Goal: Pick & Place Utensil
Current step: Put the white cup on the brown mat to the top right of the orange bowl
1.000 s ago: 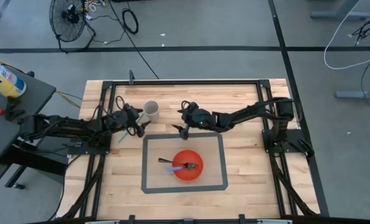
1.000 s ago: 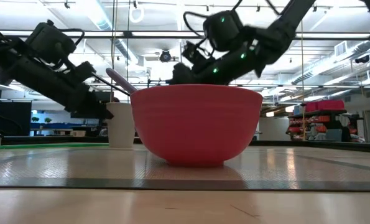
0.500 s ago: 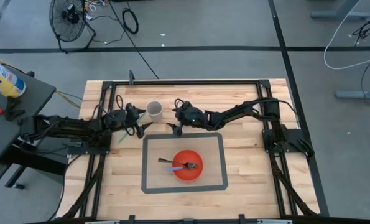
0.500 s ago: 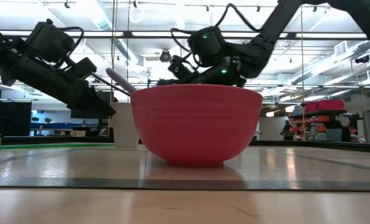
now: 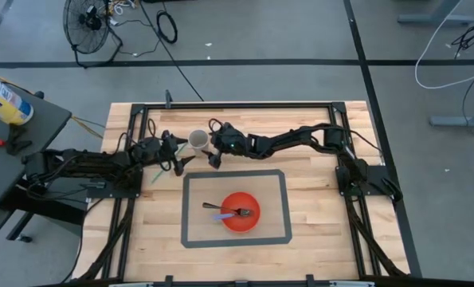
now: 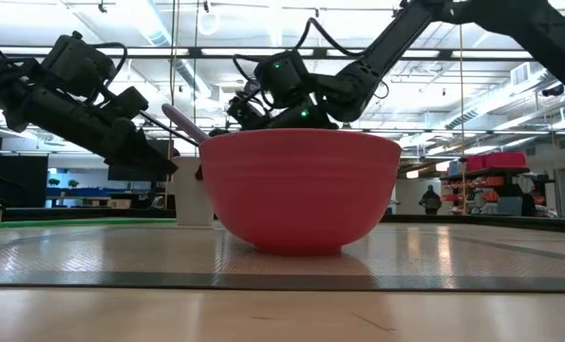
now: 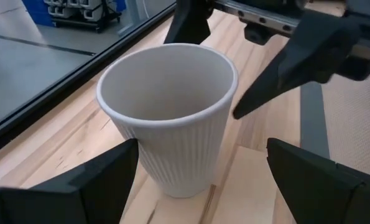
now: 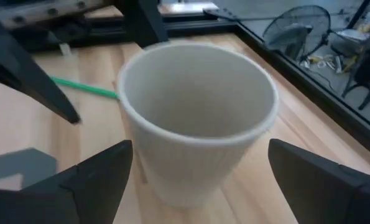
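Note:
A white ribbed paper cup (image 5: 197, 140) stands upright on its base on the wooden table, near the far edge of the grey mat. My left gripper (image 5: 181, 154) is open, with the cup (image 7: 169, 118) just beyond its fingertips. My right gripper (image 5: 212, 148) is also open and faces the same cup (image 8: 197, 106) from the table's right. A red bowl (image 5: 239, 211) sits on the mat and holds a fork (image 5: 235, 211) and a purple-handled utensil (image 5: 218, 217). The purple handle (image 6: 182, 122) sticks up over the bowl's rim. A green stick (image 5: 155, 176) lies on the wood under the left arm.
The grey-bordered mat (image 5: 190, 235) lies in the middle of the table. A black metal frame (image 5: 237, 104) runs round the table. The red bowl (image 6: 301, 190) fills the low view and hides part of the cup (image 6: 189, 195). Bare wood lies right of the mat.
My right gripper has travelled toward the table's left, from beyond the mat's far edge to just beside the cup, with its arm stretching out after it. The left arm has kept still.

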`<state>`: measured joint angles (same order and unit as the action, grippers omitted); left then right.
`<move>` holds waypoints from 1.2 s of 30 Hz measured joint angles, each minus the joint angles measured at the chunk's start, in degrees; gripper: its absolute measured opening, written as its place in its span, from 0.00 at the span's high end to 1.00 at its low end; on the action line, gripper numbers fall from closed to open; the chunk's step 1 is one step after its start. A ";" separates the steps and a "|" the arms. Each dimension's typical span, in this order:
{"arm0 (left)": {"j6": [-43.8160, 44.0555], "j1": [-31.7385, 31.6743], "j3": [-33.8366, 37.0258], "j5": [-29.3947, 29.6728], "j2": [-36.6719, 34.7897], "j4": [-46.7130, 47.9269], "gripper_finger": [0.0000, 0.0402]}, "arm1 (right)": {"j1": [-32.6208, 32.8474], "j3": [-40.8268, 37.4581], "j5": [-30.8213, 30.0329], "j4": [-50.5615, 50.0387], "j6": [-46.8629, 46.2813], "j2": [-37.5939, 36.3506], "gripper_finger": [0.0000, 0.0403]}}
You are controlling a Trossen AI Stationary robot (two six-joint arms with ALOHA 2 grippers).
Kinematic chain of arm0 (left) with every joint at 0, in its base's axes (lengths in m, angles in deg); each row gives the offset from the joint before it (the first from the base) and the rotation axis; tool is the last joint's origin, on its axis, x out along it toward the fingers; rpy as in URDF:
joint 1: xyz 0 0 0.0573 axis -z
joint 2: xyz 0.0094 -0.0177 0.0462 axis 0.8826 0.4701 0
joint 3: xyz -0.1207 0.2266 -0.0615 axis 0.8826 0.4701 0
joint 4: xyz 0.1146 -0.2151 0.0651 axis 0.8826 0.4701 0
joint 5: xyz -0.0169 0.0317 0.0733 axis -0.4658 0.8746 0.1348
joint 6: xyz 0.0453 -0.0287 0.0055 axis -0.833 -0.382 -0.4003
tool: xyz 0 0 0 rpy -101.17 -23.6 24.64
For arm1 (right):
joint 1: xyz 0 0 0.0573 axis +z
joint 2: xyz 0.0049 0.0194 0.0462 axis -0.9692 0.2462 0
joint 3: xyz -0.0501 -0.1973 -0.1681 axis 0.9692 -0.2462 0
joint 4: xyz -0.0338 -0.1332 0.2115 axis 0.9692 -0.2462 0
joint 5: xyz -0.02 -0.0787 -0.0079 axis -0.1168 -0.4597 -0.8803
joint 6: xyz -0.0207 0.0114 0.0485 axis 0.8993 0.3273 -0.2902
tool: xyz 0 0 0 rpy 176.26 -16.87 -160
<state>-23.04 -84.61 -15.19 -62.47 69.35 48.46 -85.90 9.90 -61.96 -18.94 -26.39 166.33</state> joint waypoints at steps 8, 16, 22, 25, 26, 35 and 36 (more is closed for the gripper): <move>-0.20 -0.04 0.00 -1.43 0.00 -0.12 0.10 | -0.99 0.38 1.38 2.31 -1.69 0.44 0.04; -0.70 -0.02 0.00 -2.18 0.00 -0.27 0.10 | -1.25 0.38 3.26 6.78 -0.13 0.40 0.01; -0.23 0.00 0.00 -3.11 0.00 -0.57 0.10 | -1.11 0.39 3.86 5.28 -0.38 1.35 0.01; 1.13 0.27 0.00 -4.95 0.00 -0.58 0.10 | -0.60 0.40 2.31 7.82 0.14 2.30 0.01; 1.25 0.58 0.00 -5.01 0.00 -0.49 0.10 | -0.50 0.41 1.94 8.81 0.48 2.51 0.01; 1.25 3.06 0.00 -4.57 0.00 -0.60 0.10 | -0.24 0.40 2.58 14.02 2.00 4.97 0.01; 1.25 3.08 0.00 -4.59 0.00 -0.78 0.10 | -0.24 0.40 2.65 13.90 2.01 5.02 0.01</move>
<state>-21.80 -81.53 -15.19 -67.06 69.35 47.68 -86.14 10.29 -59.31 -5.04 -24.38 171.35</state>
